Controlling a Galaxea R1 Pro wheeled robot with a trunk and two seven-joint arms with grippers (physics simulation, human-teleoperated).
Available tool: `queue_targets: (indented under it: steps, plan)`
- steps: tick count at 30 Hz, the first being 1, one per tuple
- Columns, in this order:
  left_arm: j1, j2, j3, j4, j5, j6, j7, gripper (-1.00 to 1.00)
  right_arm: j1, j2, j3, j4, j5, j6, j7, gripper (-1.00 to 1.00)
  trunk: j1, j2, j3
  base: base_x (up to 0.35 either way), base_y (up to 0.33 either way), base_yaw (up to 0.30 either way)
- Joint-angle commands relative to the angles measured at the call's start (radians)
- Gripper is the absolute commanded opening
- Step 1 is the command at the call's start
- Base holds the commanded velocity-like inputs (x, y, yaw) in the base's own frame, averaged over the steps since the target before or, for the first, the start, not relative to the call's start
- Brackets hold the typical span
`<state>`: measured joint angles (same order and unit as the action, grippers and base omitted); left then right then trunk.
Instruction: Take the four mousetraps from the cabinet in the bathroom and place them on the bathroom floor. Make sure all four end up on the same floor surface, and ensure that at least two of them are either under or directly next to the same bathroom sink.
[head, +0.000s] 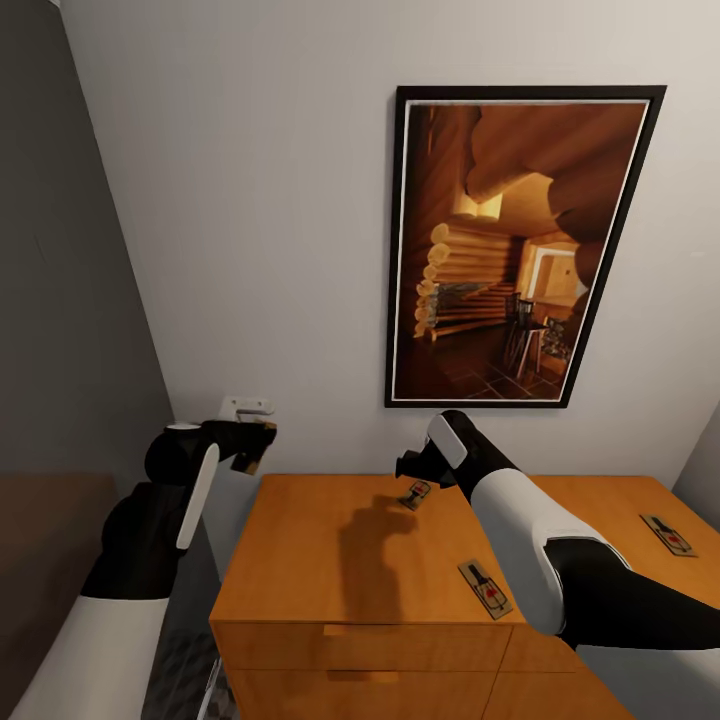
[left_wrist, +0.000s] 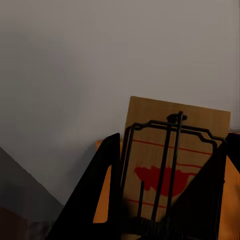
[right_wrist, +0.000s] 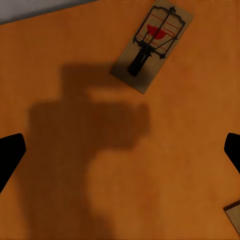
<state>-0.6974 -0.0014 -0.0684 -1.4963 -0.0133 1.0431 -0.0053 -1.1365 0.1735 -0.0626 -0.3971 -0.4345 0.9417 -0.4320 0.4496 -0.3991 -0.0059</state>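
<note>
Three small tan wooden mousetraps (head: 485, 587) lie on the orange-brown wooden cabinet (head: 300, 560) top beneath the wide-open, empty right gripper (head: 413, 466), while the left gripper (head: 252, 447) clamps a fourth (left_wrist: 170, 165) off its left edge, presumably for carrying floorward.

Open air over my cabinet top (head: 330, 540), three mousetraps (head: 485, 588) scattered, wall (head: 250, 250) close behind.

Head cam looks forward and down over the cabinet (head: 340, 540) top toward the far wall. Right wrist cam looks straight down at that top, sharing a mousetrap (right_wrist: 151, 46) (head: 416, 494). Left wrist cam faces the wall, close.
</note>
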Motion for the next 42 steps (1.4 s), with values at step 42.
queue_targets:
  steps: [42]
  plan:
    - [0.036,0.0,-0.017,-0.042,-0.001,0.004,-0.001,-1.0,0.0,0.001,-0.005,-0.003,-0.004,0.003,-0.008,1.0,0.0,-0.001,-0.001,0.017,0.0,0.0]
